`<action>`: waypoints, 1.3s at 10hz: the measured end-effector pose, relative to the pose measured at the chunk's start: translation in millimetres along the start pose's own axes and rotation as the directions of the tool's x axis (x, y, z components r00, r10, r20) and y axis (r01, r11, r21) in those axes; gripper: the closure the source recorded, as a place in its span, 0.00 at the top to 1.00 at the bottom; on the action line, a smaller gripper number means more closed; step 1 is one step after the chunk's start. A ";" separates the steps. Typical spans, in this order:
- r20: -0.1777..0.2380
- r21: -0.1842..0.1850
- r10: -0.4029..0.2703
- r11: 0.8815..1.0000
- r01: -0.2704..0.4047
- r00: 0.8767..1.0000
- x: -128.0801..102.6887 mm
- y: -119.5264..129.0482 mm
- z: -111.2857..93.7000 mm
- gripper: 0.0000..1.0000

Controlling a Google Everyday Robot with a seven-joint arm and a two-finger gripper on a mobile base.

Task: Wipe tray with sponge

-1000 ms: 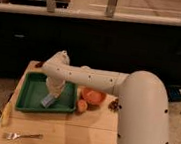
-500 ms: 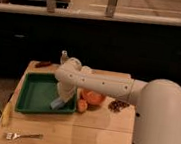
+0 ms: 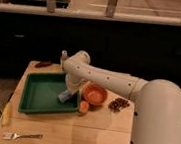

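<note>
The green tray (image 3: 43,94) lies on the left half of the wooden table. The light-blue sponge (image 3: 63,97) rests at the tray's right side, near its rim. My gripper (image 3: 69,92) reaches down from the white arm (image 3: 108,80) and holds the sponge, at the tray's right edge. The round orange bowl (image 3: 94,94) stands just right of the tray, with a small orange fruit (image 3: 84,107) in front of it.
A fork (image 3: 22,136) lies near the table's front left edge. A yellow item (image 3: 6,113) lies at the left edge. A dark reddish item (image 3: 43,64) lies behind the tray. A dark brown cluster (image 3: 119,104) lies right of the bowl. A dark counter rises behind.
The arm has swung right; the gripper and sponge moved from the tray's middle to its right side.
</note>
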 end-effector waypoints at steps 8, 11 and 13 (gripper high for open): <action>0.050 0.055 -0.166 0.985 0.163 0.985 -46.7 -31.3 -4.4 0.05; 0.051 0.055 -0.165 0.985 0.162 0.985 -47.0 -31.2 -4.3 0.05; 0.051 0.055 -0.166 0.985 0.163 0.985 -47.8 -31.7 -4.2 0.05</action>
